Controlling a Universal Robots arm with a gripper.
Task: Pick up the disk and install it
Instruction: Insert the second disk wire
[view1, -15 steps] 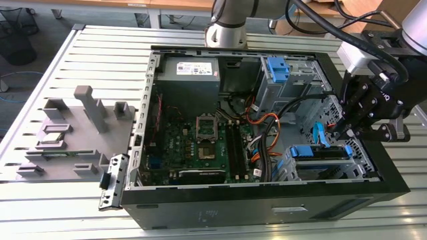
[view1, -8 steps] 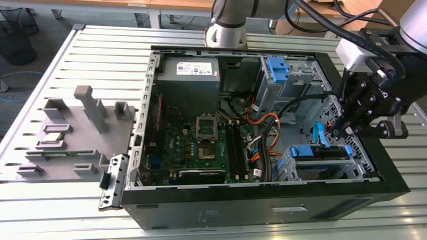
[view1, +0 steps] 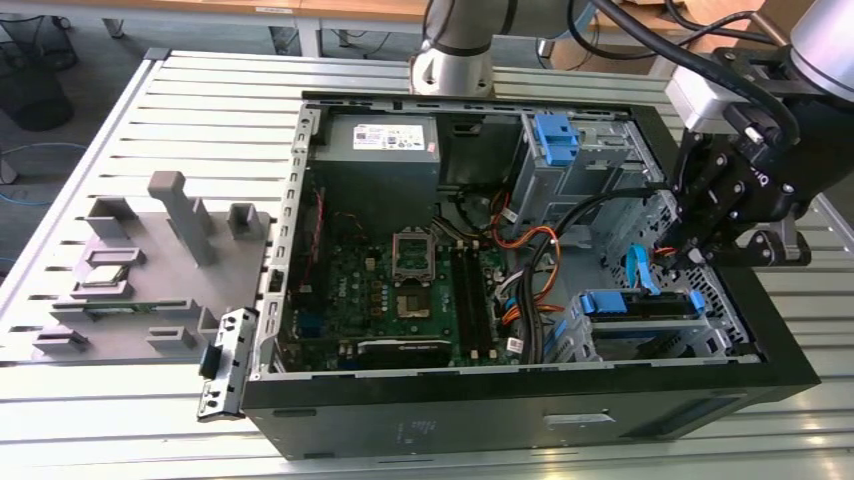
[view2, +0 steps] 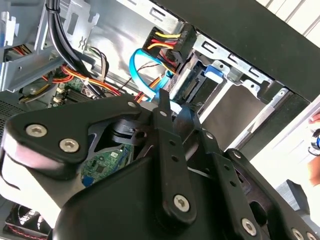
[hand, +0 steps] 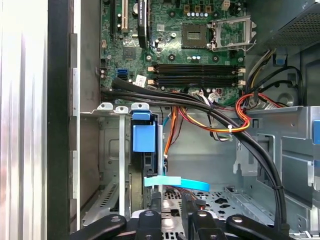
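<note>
Black claw (view1: 687, 258) above the case's drive cage (view1: 641, 325); finger state unclear; blue-bracketed disk (view1: 638, 303) seated.

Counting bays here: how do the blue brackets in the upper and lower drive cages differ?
In the exterior view, the upper blue bracket stands upright and looks narrow, while the lower blue bracket lies wide across its cage. The upper blue bracket sits near the power supply; the lower blue bracket is close below the end effector. Both are blue plastic.
</note>
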